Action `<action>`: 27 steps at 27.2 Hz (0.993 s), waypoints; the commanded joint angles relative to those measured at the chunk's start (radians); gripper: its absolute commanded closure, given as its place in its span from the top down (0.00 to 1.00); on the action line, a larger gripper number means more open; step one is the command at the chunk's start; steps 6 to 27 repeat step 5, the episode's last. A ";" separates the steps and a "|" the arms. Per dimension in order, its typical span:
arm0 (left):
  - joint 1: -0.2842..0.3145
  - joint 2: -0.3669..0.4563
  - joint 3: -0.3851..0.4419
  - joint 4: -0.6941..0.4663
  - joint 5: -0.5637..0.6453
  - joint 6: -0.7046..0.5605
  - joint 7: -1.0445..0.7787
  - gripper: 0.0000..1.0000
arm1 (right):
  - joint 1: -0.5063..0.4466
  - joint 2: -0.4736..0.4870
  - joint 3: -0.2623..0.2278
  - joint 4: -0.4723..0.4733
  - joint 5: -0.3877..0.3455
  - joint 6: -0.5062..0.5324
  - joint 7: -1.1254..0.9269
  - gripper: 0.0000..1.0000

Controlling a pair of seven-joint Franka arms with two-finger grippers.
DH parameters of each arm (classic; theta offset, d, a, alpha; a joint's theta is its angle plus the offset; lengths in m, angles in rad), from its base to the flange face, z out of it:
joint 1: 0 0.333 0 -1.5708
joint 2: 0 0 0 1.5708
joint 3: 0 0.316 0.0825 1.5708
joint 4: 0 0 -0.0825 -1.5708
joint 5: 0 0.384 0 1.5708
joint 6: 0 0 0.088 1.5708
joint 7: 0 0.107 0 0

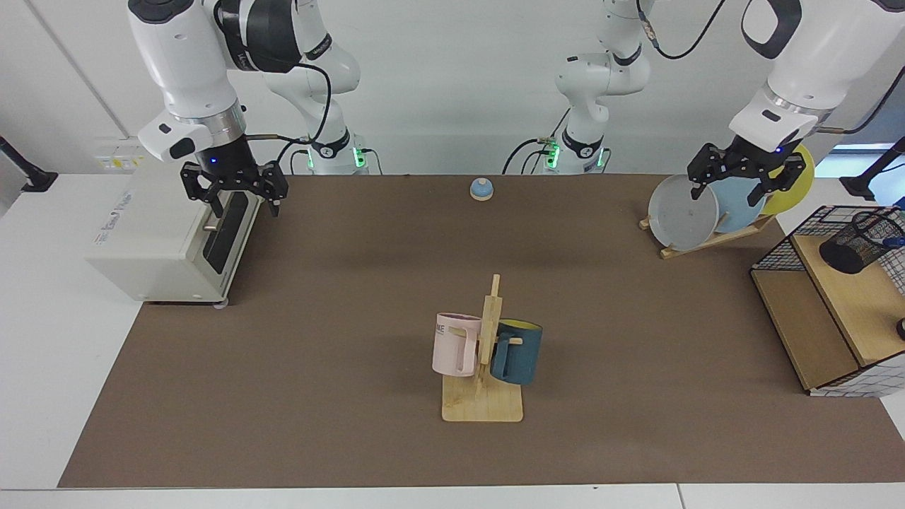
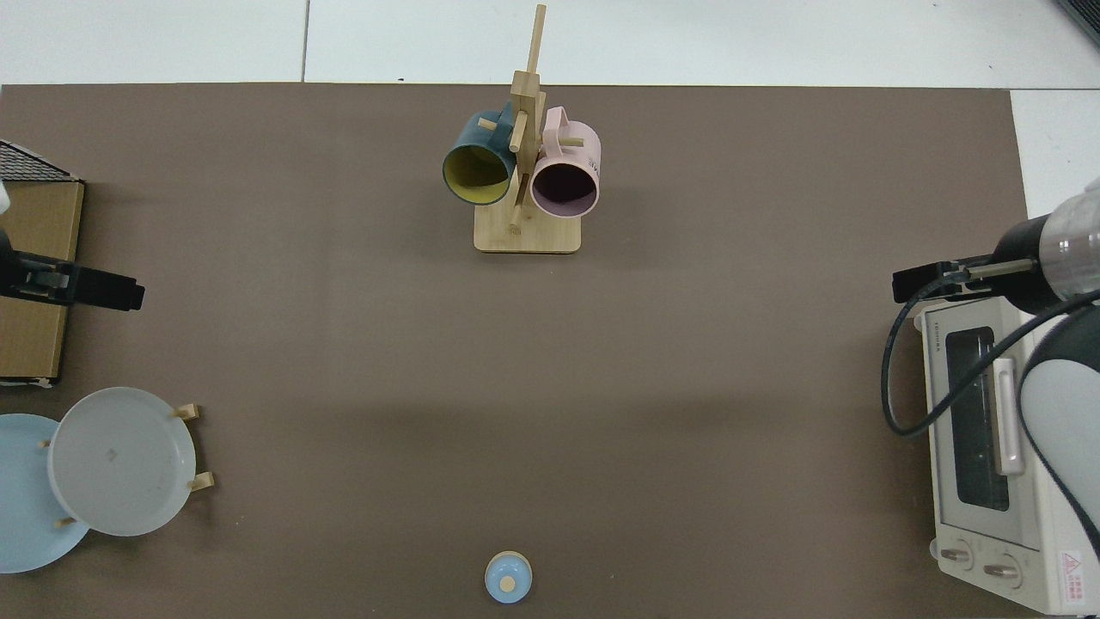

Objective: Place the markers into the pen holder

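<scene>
On my far left the right gripper hangs empty, fingers spread, over the boxy white toaster oven. Mid-mat, a wooden mug tree carries a smooth pink mug and a dark blue one. Further right, the left gripper hovers before the racked plates, fingers apart, holding nothing. At the edge, the black mesh pen holder, a cylinder, tilts on the wire rack's wooden shelf; the marker shows only a blue tip poking sideways from its mouth.

mug tree mid-mat, wide margins around
</scene>
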 commanded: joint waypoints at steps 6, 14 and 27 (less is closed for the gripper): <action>-0.102 -0.079 0.091 -0.098 -0.010 0.043 -0.021 1.00 | -0.033 -0.108 0.007 -0.016 0.051 -0.156 -0.006 1.00; -0.102 -0.079 0.091 -0.098 -0.010 0.043 -0.021 1.00 | -0.033 -0.108 0.007 -0.016 0.051 -0.156 -0.006 1.00; -0.102 -0.079 0.091 -0.098 -0.010 0.043 -0.021 1.00 | -0.033 -0.108 0.007 -0.016 0.051 -0.156 -0.006 1.00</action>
